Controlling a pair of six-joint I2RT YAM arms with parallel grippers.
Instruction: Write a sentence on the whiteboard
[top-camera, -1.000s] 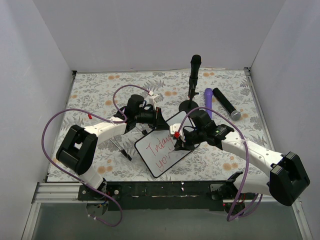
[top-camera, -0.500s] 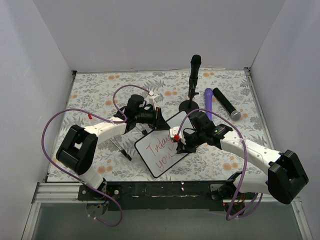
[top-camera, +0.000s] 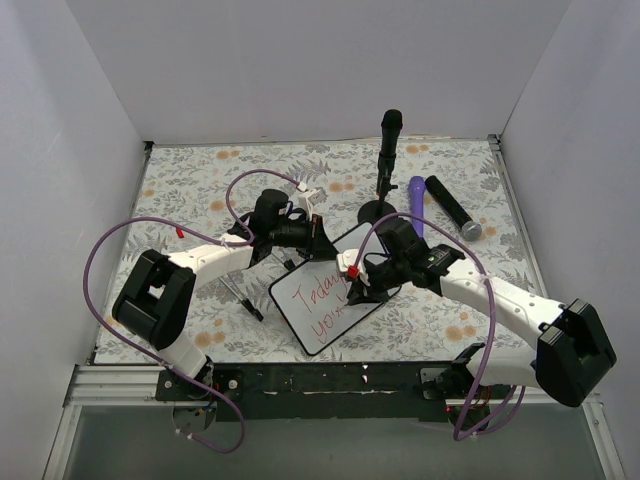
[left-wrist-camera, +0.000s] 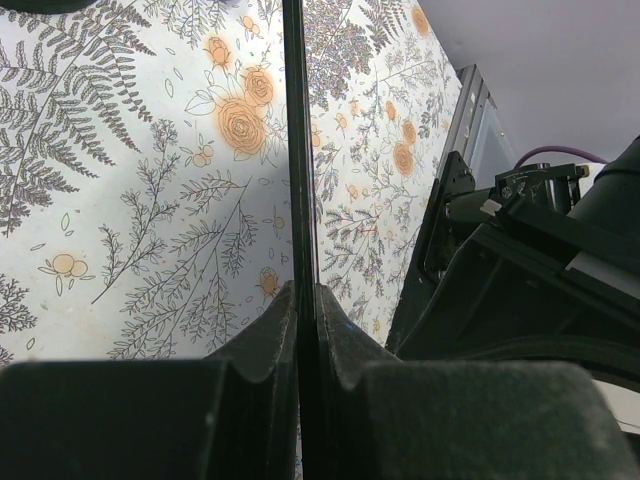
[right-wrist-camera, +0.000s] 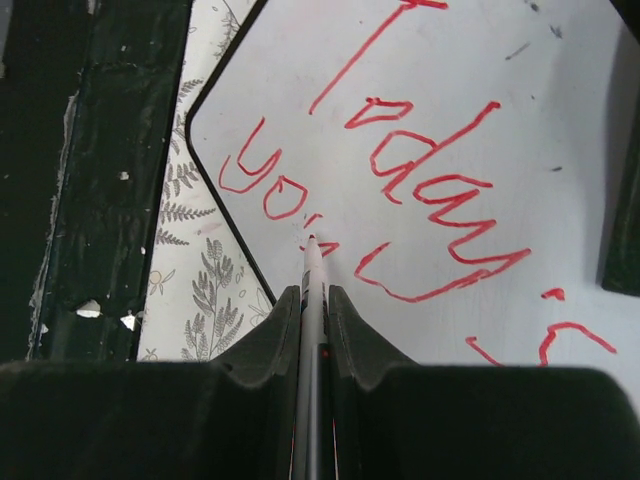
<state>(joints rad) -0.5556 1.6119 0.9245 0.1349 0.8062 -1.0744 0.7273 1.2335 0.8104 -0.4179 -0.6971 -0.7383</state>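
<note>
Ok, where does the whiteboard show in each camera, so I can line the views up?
Top external: the whiteboard sits low centre, between both arms.
Left wrist: only its black edge shows, a thin vertical line clamped in the left gripper.
Right wrist: its white face fills the upper right, beyond the marker held in the right gripper.
Shared landmark: the floral table cover, visible in all three.
</note>
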